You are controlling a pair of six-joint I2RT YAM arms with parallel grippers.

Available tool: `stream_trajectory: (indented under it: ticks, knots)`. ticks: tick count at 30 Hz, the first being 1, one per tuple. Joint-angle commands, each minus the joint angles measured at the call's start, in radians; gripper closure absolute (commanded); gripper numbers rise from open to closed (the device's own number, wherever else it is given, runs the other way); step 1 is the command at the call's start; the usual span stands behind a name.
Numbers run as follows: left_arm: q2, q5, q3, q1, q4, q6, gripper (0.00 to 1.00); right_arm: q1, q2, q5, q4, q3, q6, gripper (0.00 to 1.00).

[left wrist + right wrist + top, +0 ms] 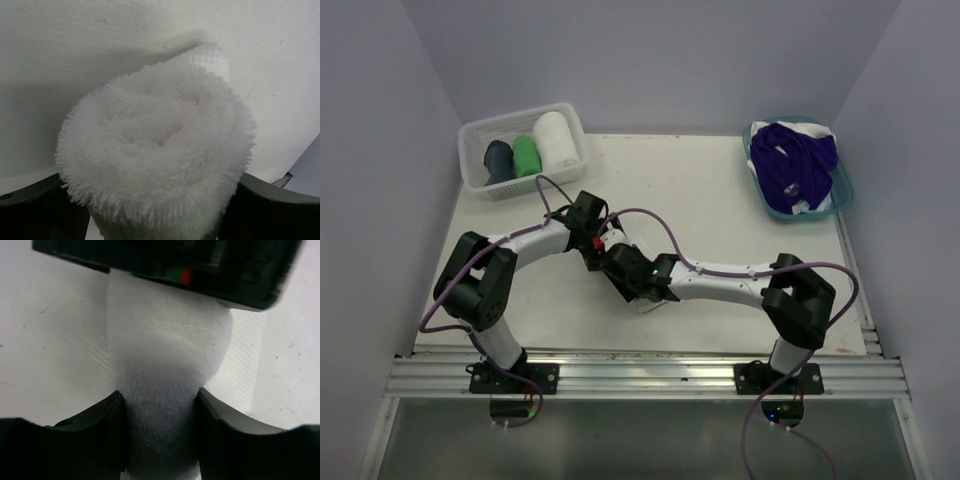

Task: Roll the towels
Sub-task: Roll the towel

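Right wrist view had the right pincer (159, 400) closed part way on a white towel roll (165, 340). Its two dark fingers (75, 440) bit into the pile, so the roll was waisted between them and swelled out again just past the tips. Beyond that bulge a dark block (200, 265) with a red and a green mark crossed the far end of the roll (what it belonged to could not be told from there).

From the left wrist the roll faced the lens end-on, its spiral plain, sitting between the fingers of the left pincer (157, 187). Those stood wide on either side with fluff brushing both inner faces; whether they pressed or merely flanked it I could not tell.

Seen from the top, the two pincers met nose to nose near the middle of the pale surface (720, 220), the roll almost hidden beneath them. Well beyond the left pincer and off to its left stood a clear basket (470, 130) holding a navy towel (499, 160), a green towel (527, 155) and a second white towel (555, 140), all rolled. Well beyond the right pincer, to its right, a light blue tub (847, 188) held a loose purple towel (798, 160).
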Motion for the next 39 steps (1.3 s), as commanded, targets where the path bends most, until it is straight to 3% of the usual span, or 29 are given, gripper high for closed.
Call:
stream_trajectory:
  ticks: [1, 7, 17, 27, 39]
  knots:
    - [-0.041, 0.017, -0.017, -0.004, -0.019, 0.016, 0.16, -0.128, -0.092, -0.241, 0.121, -0.074, 0.086, 0.69]
    - [-0.07, 0.066, -0.055, 0.009, 0.028, 0.008, 0.01, -0.243, -0.148, -0.542, 0.245, -0.18, 0.155, 0.73]
    - [-0.129, 0.092, -0.103, 0.016, 0.055, 0.005, 0.0, -0.417, -0.159, -0.903, 0.538, -0.344, 0.36, 0.72]
    - [-0.203, 0.073, -0.181, 0.019, 0.096, 0.004, 0.0, -0.503, -0.11, -1.05, 0.768, -0.432, 0.523, 0.73]
    - [-0.143, 0.1, -0.181, 0.007, 0.122, -0.005, 0.01, -0.507, -0.096, -1.06, 0.761, -0.421, 0.517, 0.74]
